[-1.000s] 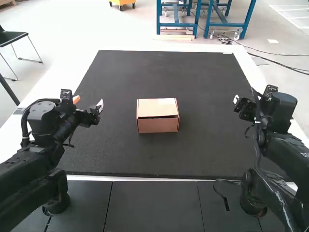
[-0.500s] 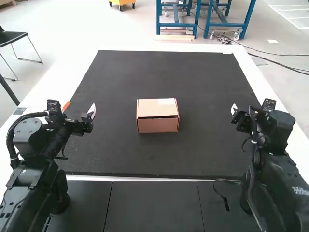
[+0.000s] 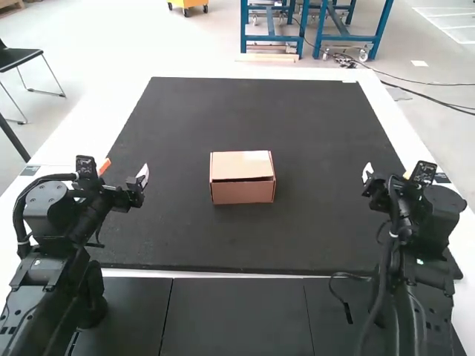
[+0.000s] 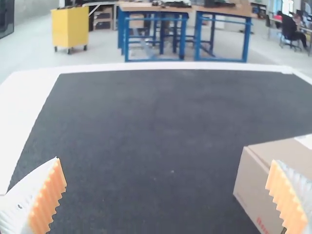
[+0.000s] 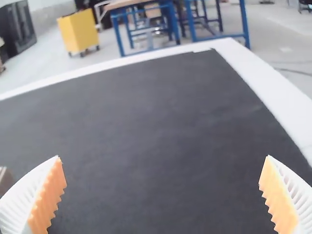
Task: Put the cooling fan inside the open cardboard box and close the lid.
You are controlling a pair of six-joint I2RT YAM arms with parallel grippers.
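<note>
Seemingly the task is finishing: the cardboard box (image 3: 243,176) is sitting shut mid-table (image 3: 404,133), the fan presumably lying inside, while the left pincer (image 3: 124,170) and right pincer (image 5: 163,195) are hanging wide and empty, needing only parking.

Left gripper (image 4: 163,168) spread wide above a flat black rubber mat (image 4: 161,122)

Its white ribbed fingers with orange pads (image 4: 46,195) stand far apart, nothing between them. A brown cardboard box (image 4: 258,180) sits on the mat, its corner partly hidden behind one finger and its top lying flat. A white table edge (image 4: 24,97) borders the mat.
</note>
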